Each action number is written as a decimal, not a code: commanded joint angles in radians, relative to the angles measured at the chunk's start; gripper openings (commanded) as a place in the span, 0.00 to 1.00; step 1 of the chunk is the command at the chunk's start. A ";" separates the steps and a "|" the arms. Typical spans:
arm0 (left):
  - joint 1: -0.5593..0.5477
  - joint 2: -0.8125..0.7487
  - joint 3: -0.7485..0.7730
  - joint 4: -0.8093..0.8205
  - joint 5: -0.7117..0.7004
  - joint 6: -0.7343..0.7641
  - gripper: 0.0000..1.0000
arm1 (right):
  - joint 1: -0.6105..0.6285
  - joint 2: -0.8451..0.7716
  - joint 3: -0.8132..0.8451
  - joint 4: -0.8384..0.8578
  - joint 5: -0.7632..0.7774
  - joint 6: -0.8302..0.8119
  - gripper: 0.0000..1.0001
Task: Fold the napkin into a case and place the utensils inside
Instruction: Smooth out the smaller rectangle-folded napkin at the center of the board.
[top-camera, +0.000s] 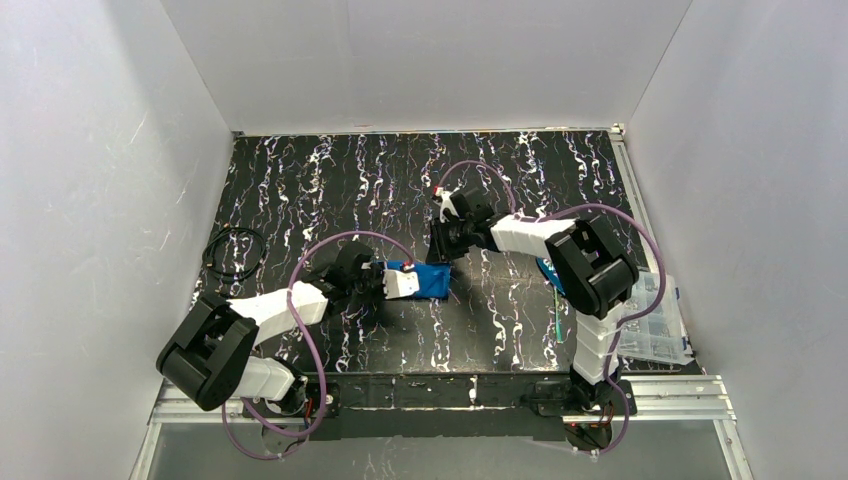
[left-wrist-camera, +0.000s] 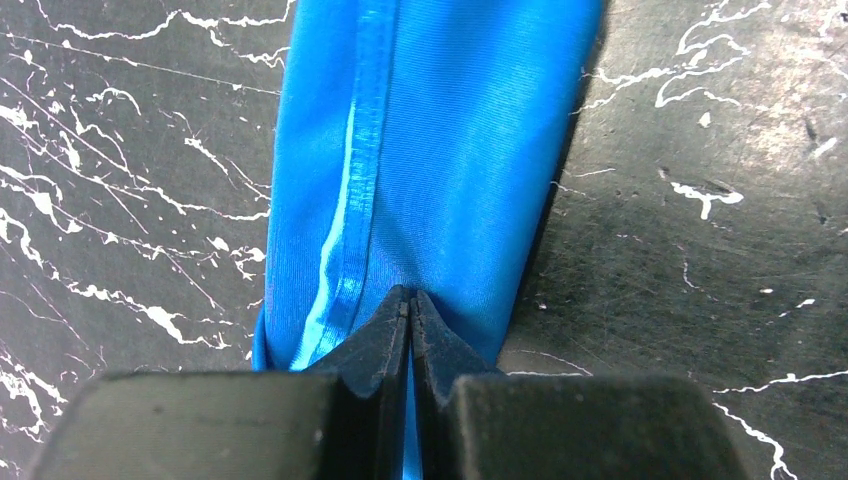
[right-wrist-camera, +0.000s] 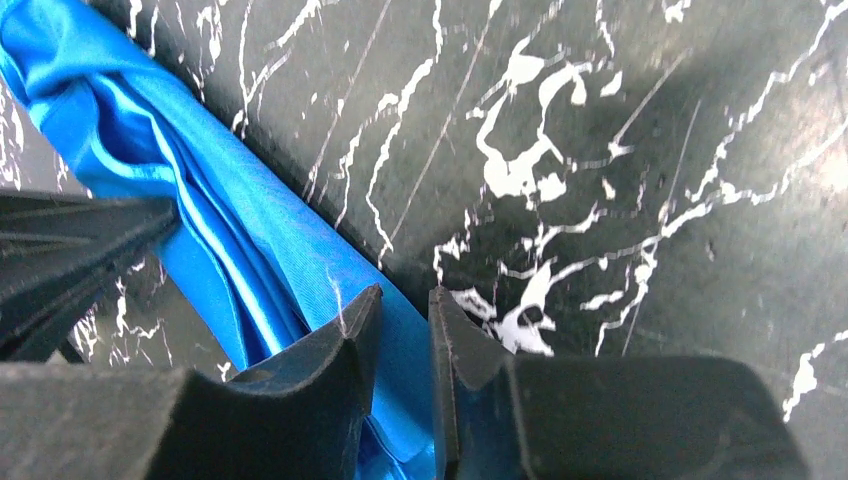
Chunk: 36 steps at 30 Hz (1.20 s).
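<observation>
1. Rail of metal at the near edge of the table carries the bases of both arms.
2. A clear plastic box lies at the right side, just beside the right arm.
3. The left gripper is closed completely. It pinches the left end of the napkin, and a thin strip of blue cloth shows between its fingers.
4. The napkin is gathered into a long narrow band with the stitched hem running along it. It lies on the table near the middle, between the two grippers.
5. A coil of black cable lies at the left side, well apart from the napkin.
6. The right gripper points down at the far right part of the napkin. Its jaws stand only a little apart, with a narrow gap. An edge of the cloth lies in this gap, but I cannot tell if the jaws press it.
7. White walls stand around the table.
</observation>
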 joint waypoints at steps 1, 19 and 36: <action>0.019 -0.011 -0.005 -0.039 -0.017 -0.026 0.00 | 0.004 -0.047 -0.071 -0.072 0.030 -0.049 0.33; 0.022 -0.006 0.009 -0.044 0.024 -0.030 0.00 | -0.089 -0.292 -0.093 0.052 -0.030 0.090 0.19; 0.022 -0.013 0.000 -0.045 0.024 -0.013 0.00 | -0.014 0.015 -0.064 0.038 -0.654 0.117 0.01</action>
